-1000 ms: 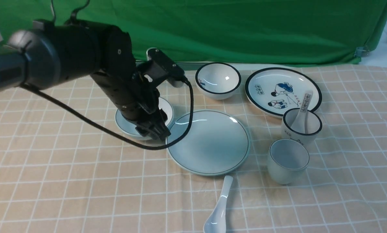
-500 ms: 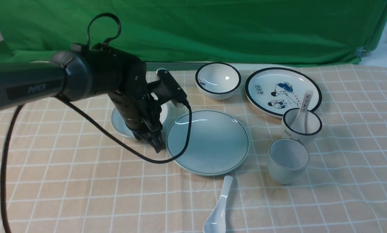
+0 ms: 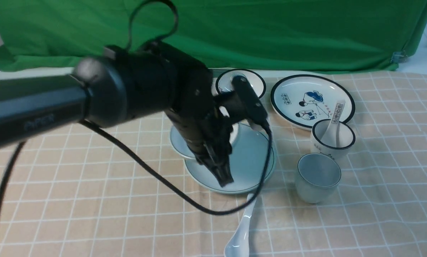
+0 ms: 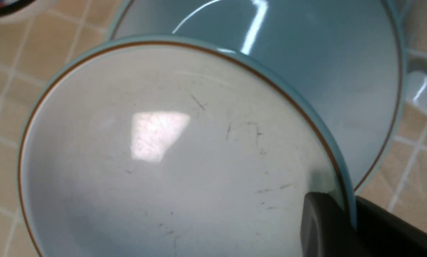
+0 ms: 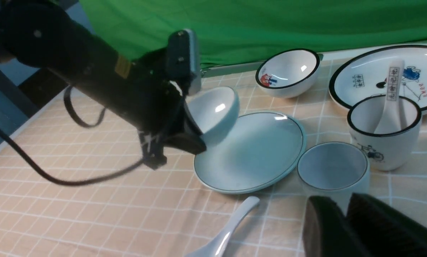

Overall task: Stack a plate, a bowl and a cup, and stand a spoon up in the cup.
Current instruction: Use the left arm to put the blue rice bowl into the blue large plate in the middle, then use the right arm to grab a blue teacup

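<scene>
faint "piper" on left arm (image 3: 38, 114); rest illegible.

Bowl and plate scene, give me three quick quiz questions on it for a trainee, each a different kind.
1. True or false: the bowl sits flat on the plate.
2. What grips the bowl? A: left gripper. B: a human hand. C: nothing.
3. Fill in: the spoon lies on the ____.
Key: 1 false, it hangs tilted; 2 A; 3 cloth.
</scene>
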{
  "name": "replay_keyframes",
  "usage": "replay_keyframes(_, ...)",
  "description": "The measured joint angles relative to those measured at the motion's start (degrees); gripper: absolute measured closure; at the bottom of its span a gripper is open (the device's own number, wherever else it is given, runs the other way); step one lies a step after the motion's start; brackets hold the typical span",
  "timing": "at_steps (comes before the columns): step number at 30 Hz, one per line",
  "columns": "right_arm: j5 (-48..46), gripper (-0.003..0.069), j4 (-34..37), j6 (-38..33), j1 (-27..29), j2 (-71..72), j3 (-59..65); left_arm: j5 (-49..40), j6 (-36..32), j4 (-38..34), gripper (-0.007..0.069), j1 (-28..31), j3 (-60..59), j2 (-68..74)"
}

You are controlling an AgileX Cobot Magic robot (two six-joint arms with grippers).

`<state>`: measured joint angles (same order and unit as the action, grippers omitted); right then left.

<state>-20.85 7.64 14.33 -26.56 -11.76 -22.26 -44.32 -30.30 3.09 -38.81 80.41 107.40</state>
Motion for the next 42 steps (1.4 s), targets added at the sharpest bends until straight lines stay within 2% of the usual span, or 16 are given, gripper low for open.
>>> replay_keyframes(4,-2.4,0.0524,0.0,0.0,0.0,0.0,0.0,3.5,0.2,1.3,0.0594,-3.0,-0.2,3.7)
replay_keyframes(11,-5.8,0.0515,0.0,-0.1,0.0,0.0,-0.1,7.4,-0.2,1.3,0.0592,-3.1,-0.2,4.9)
replay_keyframes(15,-6.3,0.0501,0.0,-0.1,0.0,0.0,-0.1,7.8,-0.7,1.1,0.0564,-3.1,-0.2,5.1)
replay_keyframes(22,-6.4,0.0445,0.0,-0.1,0.0,0.0,-0.1,8.5,-1.0,0.9,0.0436,-3.1,-0.2,6.2)
replay_keyframes(25,-7.2,0.0418,0.1,-0.2,0.0,-0.1,-0.4,8.6,-0.8,0.7,0.0357,-3.1,-0.2,6.3)
replay_keyframes(29,-12.8,0.0412,0.2,-3.0,0.0,-3.5,-5.6,8.6,-0.7,-0.5,0.0279,-3.1,-0.2,5.2)
replay_keyframes(31,-15.1,0.0410,0.2,-4.7,0.0,-5.3,-8.0,8.6,-0.6,-1.3,0.0263,-3.1,-0.2,4.4)
replay_keyframes(34,-21.5,0.0414,0.2,-9.4,0.0,-14.0,-15.1,7.3,0.8,-4.6,0.0225,-3.1,-0.2,-0.4)
replay_keyframes(36,-25.7,0.0435,0.2,-11.7,0.0,-20.0,-19.2,6.0,2.8,-7.4,0.0230,-3.1,-0.2,-4.8)
replay_keyframes(38,-28.7,0.0456,0.2,-14.0,0.0,-27.4,-22.9,5.7,5.7,-8.5,0.0272,-3.1,-0.7,-10.0)
replay_keyframes(40,-30.2,0.0460,0.2,-15.7,0.0,-34.2,-25.9,7.2,8.3,-8.7,0.0352,-3.1,-2.7,-16.3)
replay_keyframes(42,-30.2,0.0454,0.1,-18.4,-0.3,-41.7,-28.9,10.5,10.1,-9.0,0.0470,-3.1,-7.2,-24.5)
